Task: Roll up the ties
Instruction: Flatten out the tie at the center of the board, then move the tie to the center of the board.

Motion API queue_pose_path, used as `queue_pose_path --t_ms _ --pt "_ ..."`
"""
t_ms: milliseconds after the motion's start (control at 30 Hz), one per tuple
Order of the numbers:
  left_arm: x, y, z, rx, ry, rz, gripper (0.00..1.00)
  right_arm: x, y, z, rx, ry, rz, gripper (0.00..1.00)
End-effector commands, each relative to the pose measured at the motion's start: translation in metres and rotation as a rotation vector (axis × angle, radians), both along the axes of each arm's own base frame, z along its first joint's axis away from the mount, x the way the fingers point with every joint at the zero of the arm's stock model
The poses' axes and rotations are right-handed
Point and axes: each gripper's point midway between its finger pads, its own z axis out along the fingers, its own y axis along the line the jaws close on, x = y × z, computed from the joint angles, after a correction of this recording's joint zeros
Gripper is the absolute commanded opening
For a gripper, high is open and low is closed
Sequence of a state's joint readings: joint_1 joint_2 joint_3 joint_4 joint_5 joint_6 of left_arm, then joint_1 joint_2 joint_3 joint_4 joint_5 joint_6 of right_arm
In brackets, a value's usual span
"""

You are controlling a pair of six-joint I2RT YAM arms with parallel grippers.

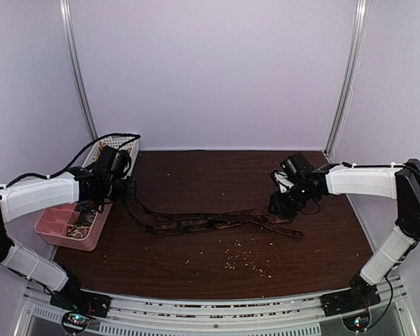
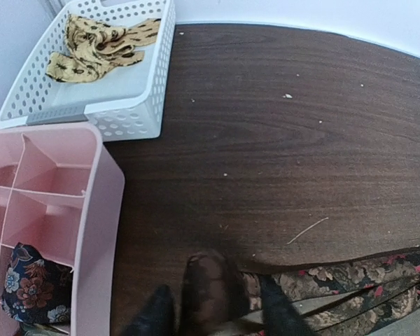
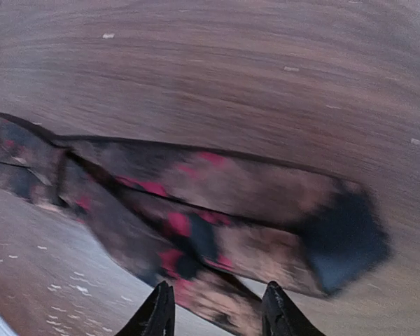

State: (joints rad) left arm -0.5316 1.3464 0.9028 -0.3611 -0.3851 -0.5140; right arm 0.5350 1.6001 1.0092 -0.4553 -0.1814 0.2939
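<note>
At the table's [image 1: 217, 175] left edge, a white basket [image 2: 136, 115] holds a yellow tie [image 2: 98, 45] and a pink tray [image 2: 101, 210] holds a rolled flowered tie [image 2: 31, 283]. The left gripper [image 2: 215, 297] is raised, jaws narrowly parted around one end of the long dark tie [image 1: 210, 222]. Bare wood lies behind it. The right gripper [image 3: 217, 304] hovers with its jaws apart over the tie's broad end.

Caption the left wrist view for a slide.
Floral tie on dark table; pink divider tray and white basket with a yellow tie nearby.
</note>
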Motion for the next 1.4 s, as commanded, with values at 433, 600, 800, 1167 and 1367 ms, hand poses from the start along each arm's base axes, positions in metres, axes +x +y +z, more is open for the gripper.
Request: queue_pose_path --t_ms 433,600,800,1167,1367 --pt "-0.015 -0.129 0.014 -0.097 -0.036 -0.632 0.85 -0.001 0.022 -0.065 0.410 0.311 -0.290 0.37" --pt "-0.026 -0.178 -0.002 -0.119 0.006 -0.811 0.81 -0.022 -0.022 -0.080 0.406 0.364 -0.400 0.38" --pt "-0.050 -0.240 -0.028 -0.035 0.072 -1.134 0.69 -0.040 -0.058 -0.069 0.389 0.340 -0.414 0.40" --pt "-0.029 -0.276 -0.071 0.121 0.211 -1.329 0.56 -0.026 -0.068 -0.007 0.417 0.145 -0.339 0.44" --pt "-0.033 -0.282 -0.091 0.082 0.279 -1.359 0.54 -0.014 -0.060 -0.012 0.431 0.163 -0.315 0.44"
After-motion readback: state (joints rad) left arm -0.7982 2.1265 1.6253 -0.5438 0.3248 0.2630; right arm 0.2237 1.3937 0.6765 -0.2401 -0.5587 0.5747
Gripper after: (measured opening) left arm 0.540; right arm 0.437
